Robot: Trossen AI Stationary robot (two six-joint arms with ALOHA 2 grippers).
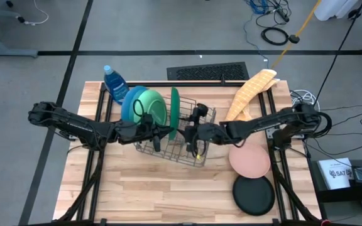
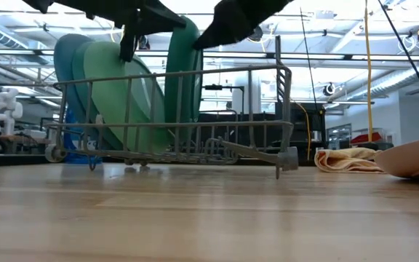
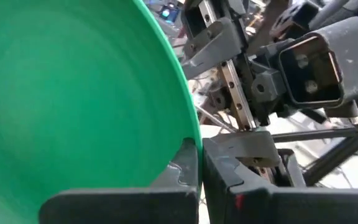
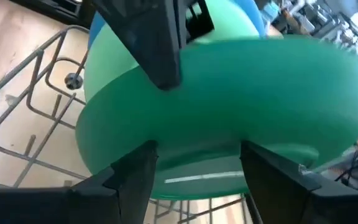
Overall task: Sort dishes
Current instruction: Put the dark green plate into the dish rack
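Note:
A green plate (image 1: 175,107) stands on edge in the wire dish rack (image 1: 201,154), its lower part down between the wires (image 2: 182,109). My left gripper (image 1: 168,132) is shut on its rim. My right gripper (image 1: 187,133) is open just right of it, its fingers (image 4: 135,177) partly spread before the plate's face (image 4: 229,106). A teal plate (image 1: 151,108) leans on a blue plate (image 1: 128,103) at the rack's left end. A pink plate (image 1: 250,160) and a black plate (image 1: 254,194) lie flat on the table at the right. My left gripper pinches the green plate's rim (image 3: 188,134) between its two fingers, at the near part of the plate's edge. The fingers come from the table's left. The plate stands upright on edge, its lower part inside the rack.
A blue soap bottle (image 1: 114,81) stands at the far left of the table. A yellow cloth (image 1: 250,94) lies at the far right. Bare wood (image 1: 162,194) stretches in front of the rack.

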